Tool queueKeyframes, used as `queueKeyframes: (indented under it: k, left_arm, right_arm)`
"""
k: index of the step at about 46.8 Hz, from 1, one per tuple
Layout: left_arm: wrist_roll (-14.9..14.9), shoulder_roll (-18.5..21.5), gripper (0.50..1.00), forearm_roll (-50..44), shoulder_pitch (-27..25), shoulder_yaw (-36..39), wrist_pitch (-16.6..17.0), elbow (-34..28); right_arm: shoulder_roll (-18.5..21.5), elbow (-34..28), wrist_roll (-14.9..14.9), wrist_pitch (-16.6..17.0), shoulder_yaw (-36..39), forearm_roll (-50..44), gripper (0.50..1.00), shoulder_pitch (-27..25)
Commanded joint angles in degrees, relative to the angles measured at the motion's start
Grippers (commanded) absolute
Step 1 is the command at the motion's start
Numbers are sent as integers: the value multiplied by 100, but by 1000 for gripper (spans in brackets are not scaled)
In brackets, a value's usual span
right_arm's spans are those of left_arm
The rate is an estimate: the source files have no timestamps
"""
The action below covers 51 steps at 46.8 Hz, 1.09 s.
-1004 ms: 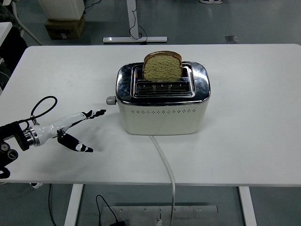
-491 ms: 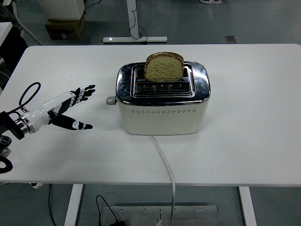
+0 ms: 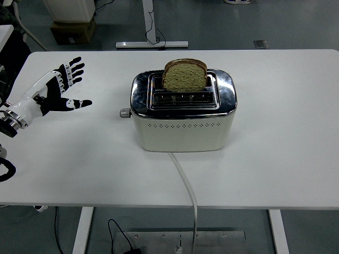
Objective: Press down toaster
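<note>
A cream toaster [image 3: 183, 127] with a shiny chrome top stands in the middle of the white table [image 3: 286, 159]. A slice of brown bread [image 3: 184, 74] sticks up out of its far slot. The toaster's lever knob [image 3: 124, 112] juts from its left end, in the raised position. My left hand [image 3: 62, 89] is open with fingers spread, raised over the table's left part, well to the left of the knob and apart from it. The right arm is out of view.
A white power cord [image 3: 185, 182] runs from the toaster's front over the table's near edge. Beyond the table are a cardboard box [image 3: 73, 30] on the floor and another table's metal base [image 3: 152, 44].
My left hand has lifted and drawn back up and to the left, away from the toaster's knob, with its fingers still spread. The toaster and bread have not moved.
</note>
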Motion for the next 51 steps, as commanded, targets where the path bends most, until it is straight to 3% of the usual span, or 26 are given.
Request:
queueKeyframes:
  k: [1,11,25,36,51]
  left_arm:
    - [0,-43,1000,-484,-18,-64,31,102]
    - [0,-262,1000,-1716,-149,-73,57,401]
    - [-9,-605,1000,-2261,-237,-90,207,778]
    - [-18,-1106,1000,-2867,-360,-214,163,1508]
    - [-27,-1932,1000,-2912,-404,-512,154,2035]
  right_arm:
    - [0,0,0,0,0,-6,998,0]
    - [0,0,0,0,0,3,998,0]
    - [0,0,0,0,0,-6,998,0]
    - [0,0,0,0,0,3,998,0]
    - [0,0,0,0,0,3,998,0]
